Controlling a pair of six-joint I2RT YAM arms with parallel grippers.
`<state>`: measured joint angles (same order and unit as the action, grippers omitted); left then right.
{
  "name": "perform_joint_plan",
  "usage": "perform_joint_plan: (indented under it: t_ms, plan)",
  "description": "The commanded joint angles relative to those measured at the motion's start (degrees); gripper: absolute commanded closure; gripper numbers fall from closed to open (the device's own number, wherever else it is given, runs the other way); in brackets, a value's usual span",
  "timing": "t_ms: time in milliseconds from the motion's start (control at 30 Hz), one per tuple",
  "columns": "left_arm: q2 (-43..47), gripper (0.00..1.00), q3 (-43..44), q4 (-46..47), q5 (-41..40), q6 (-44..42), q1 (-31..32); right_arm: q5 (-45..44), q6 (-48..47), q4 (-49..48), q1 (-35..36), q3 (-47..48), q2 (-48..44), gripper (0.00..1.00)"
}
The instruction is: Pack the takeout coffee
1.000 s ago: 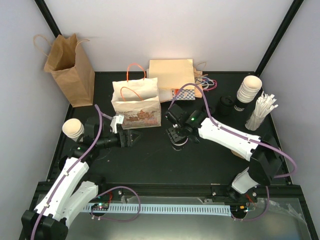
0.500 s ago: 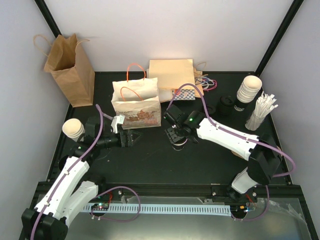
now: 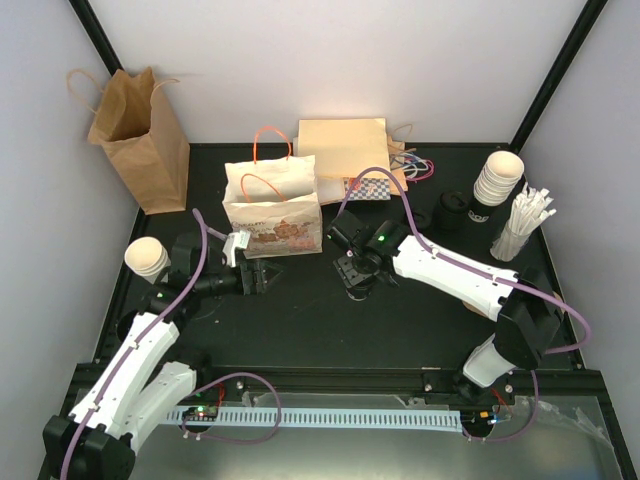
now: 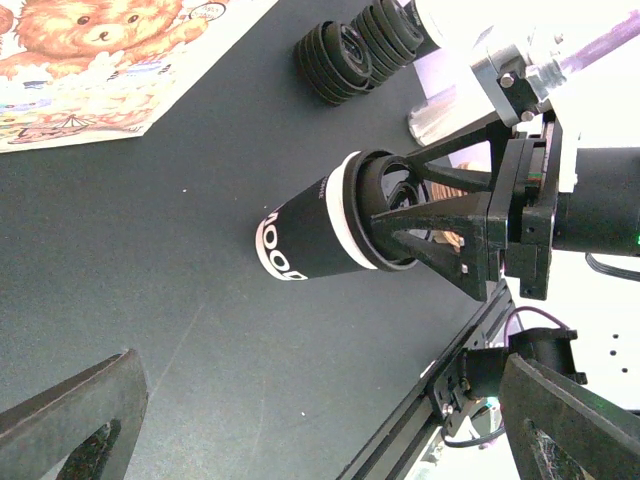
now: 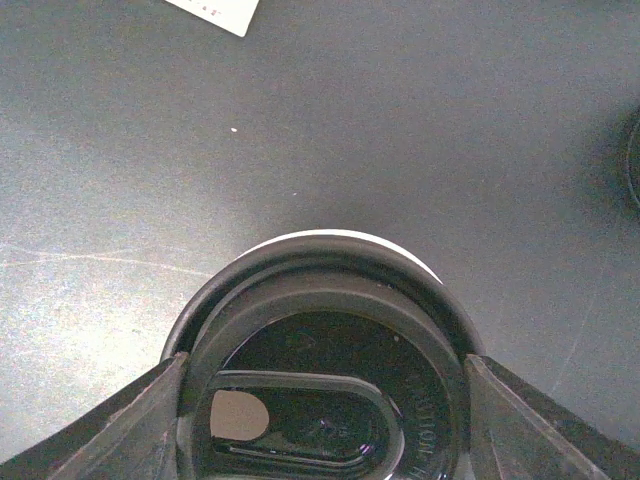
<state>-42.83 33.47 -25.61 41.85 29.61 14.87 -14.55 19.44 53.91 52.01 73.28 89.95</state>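
Black table [image 3: 300,325] — coffee [image 4: 310,235] in right claw [image 5: 322,425]

Upper left: brown paper bag [image 3: 140,130], upright, mouth open, at the far corner of the black surface [image 3: 320,320]. Centre: white bear-print bag [image 3: 272,210] with orange handles, upright; a flat tan bag [image 3: 343,147] just behind it. Upper right: stacked cream cups [image 3: 498,180], loose black lids [image 3: 452,212] beside them, bundle of wrapped straws [image 3: 522,225]; another cream cup [image 3: 147,258] stack at left edge.
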Motion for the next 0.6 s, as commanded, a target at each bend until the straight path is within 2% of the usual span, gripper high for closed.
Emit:
perform_joint_plan:
  t_ms: [0, 567]
  plan:
    - [-0.24, 0.01, -0.16, 1.54, 0.93, -0.71, 0.59, -2.0, -0.04, 1.02, 0.28, 1.34, -1.26, 0.3]
    - [-1.16, 0.01, 0.08, 2.08, 0.72, -0.42, 1.3, -1.3, 0.42, -2.16, 0.17, -1.56, 0.65, 0.3]
